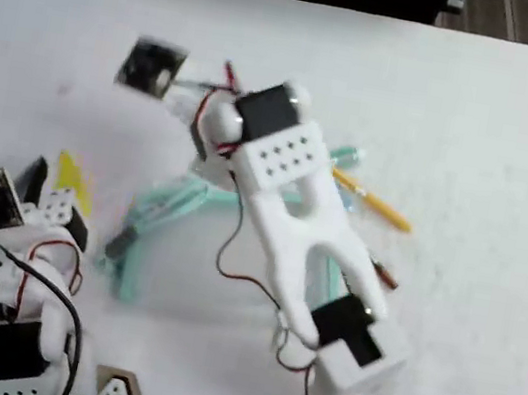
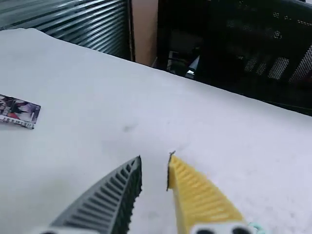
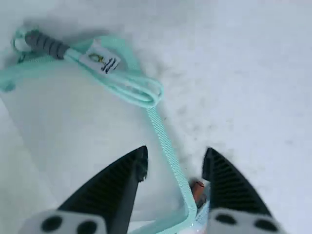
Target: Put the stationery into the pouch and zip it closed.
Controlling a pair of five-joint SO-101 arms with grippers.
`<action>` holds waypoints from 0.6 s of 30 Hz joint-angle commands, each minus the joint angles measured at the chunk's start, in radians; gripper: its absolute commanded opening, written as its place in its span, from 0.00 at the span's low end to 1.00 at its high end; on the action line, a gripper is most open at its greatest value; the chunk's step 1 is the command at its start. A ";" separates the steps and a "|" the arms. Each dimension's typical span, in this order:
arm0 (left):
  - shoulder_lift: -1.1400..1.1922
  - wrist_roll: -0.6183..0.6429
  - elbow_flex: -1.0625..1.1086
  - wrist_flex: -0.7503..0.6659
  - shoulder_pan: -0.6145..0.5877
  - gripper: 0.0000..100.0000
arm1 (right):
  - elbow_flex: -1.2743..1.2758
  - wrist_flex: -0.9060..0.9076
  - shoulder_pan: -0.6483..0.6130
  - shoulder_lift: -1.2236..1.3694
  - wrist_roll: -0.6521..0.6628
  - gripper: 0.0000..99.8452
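Pouch [image 1: 170,200], clear with mint trim, lies flat near the middle of the white surface [image 1: 496,145], partly under the right arm that stretches over it. The right claw [image 3: 175,163] hangs just above the pouch with its black fingers apart. They straddle the mint edge band and grip nothing. A grey zip pull [image 3: 45,44] sits at the corner of the pouch away from this claw, with a mint loop [image 3: 141,92] beside it. A yellow pencil [image 1: 370,200] and a mint pen [image 1: 347,156] lie outside the pouch, just beside it on the side away from the left arm; whether they touch it I cannot tell. The left claw [image 2: 155,168] — one grey finger, one yellow — is low over bare surface near the pouch's end, fingers slightly apart and holding nothing. A small card [image 1: 151,67] lies farther out.
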 commanded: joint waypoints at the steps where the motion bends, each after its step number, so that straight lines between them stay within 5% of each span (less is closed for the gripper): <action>1: -0.012 0.012 -0.025 -0.025 -0.051 0.08 | 0.029 0.010 0.008 0.047 0.072 0.23; 12: -0.012 0.014 0.015 -0.092 -0.216 0.07 | 0.032 -0.030 -0.127 0.154 0.129 0.19; 18: -0.012 -0.044 -0.087 0.040 -0.340 0.08 | 0.025 -0.073 -0.197 0.252 0.153 0.21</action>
